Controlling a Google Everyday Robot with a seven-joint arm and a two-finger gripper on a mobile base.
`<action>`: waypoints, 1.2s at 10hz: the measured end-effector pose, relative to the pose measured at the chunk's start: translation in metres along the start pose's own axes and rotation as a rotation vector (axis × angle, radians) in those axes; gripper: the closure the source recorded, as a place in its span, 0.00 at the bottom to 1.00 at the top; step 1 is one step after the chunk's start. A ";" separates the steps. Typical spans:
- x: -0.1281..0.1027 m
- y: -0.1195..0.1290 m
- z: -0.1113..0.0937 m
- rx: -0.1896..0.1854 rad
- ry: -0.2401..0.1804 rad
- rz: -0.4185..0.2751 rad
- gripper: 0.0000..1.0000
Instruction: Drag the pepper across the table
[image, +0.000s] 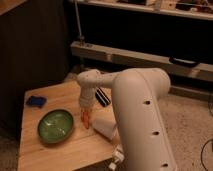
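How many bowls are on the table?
1: the green bowl sits front-left on the table, just left of the gripper at the pepper. The arm may hide others.

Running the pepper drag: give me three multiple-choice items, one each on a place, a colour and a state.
1. The pepper lies: A) on the table between the green bowl and the white cup; B) inside the bowl; C) on the floor.
2. The block is: A) yellow; B) white; C) blue.
3. The bowl is: A) overturned; B) upright and empty; C) holding the cup.
Key: 1 A, it lies on wood with the gripper right above it; 2 C, plainly blue; 3 B, its bare green inside shows.
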 end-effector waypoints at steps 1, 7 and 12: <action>-0.005 0.002 -0.001 -0.004 -0.001 -0.006 0.70; -0.031 0.017 0.006 -0.042 0.008 -0.036 0.70; -0.050 0.027 0.003 -0.062 -0.002 -0.056 0.70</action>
